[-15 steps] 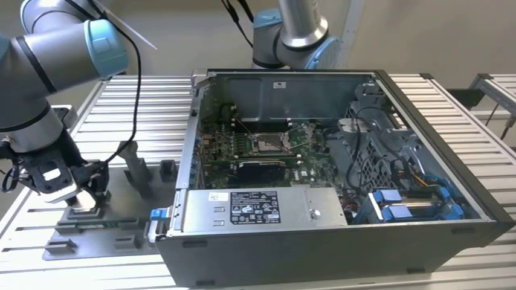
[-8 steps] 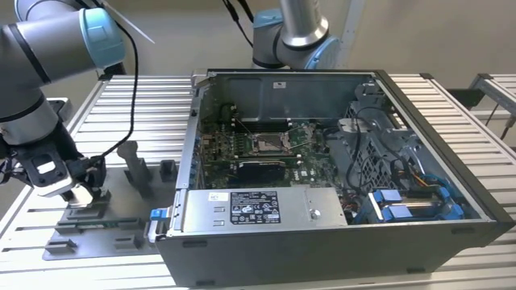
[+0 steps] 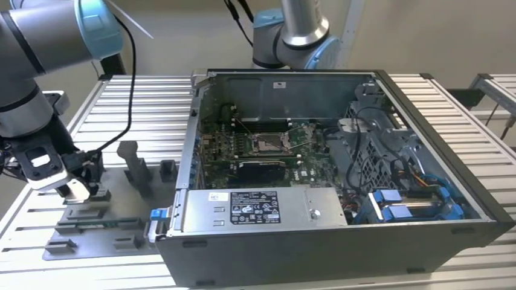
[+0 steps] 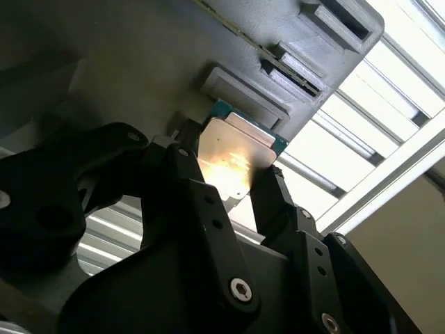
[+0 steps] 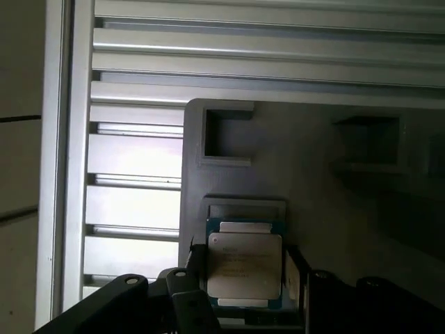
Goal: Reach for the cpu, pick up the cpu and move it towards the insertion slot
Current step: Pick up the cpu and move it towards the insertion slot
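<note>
The cpu [image 4: 236,156] is a flat square chip with a pale silver top and a thin green edge. It lies just over its grey nest on the fixture plate [image 3: 105,232], at the exterior view's left. My gripper [image 3: 77,187] is low over that plate. In both wrist views its black fingers [image 4: 271,198] press against two opposite edges of the cpu [image 5: 245,261], so the gripper [image 5: 245,271] is shut on it. The insertion slot [image 3: 266,143] is the square socket on the motherboard inside the open computer case.
The open computer case [image 3: 339,235] stands at the exterior view's right of the plate, its wall between the gripper and the socket. Upright grey blocks [image 3: 133,166] rise from the plate. A second arm [image 3: 290,36] stands behind the case. Ribbed aluminium table [image 3: 137,103] lies all around.
</note>
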`<state>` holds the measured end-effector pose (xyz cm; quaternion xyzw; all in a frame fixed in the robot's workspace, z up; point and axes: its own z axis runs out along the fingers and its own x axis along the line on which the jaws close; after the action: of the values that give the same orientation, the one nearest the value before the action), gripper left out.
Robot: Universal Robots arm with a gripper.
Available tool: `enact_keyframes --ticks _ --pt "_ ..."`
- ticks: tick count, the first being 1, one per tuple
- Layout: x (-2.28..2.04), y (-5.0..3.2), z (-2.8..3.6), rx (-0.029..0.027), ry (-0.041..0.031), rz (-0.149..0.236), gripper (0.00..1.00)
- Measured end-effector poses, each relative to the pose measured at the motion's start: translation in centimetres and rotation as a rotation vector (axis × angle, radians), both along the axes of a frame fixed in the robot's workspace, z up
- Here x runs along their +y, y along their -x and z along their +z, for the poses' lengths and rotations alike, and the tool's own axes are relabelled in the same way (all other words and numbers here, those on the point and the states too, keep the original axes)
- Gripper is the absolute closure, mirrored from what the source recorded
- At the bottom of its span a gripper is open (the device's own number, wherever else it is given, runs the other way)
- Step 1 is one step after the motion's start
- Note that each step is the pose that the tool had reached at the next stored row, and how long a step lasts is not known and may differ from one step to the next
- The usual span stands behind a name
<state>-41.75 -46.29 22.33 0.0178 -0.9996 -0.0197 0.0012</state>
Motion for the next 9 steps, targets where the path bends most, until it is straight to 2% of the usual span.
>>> enact_keyframes --ticks 9 --pt "0.0 0.0 1.23 0.0012 0.0 0.0 1.0"
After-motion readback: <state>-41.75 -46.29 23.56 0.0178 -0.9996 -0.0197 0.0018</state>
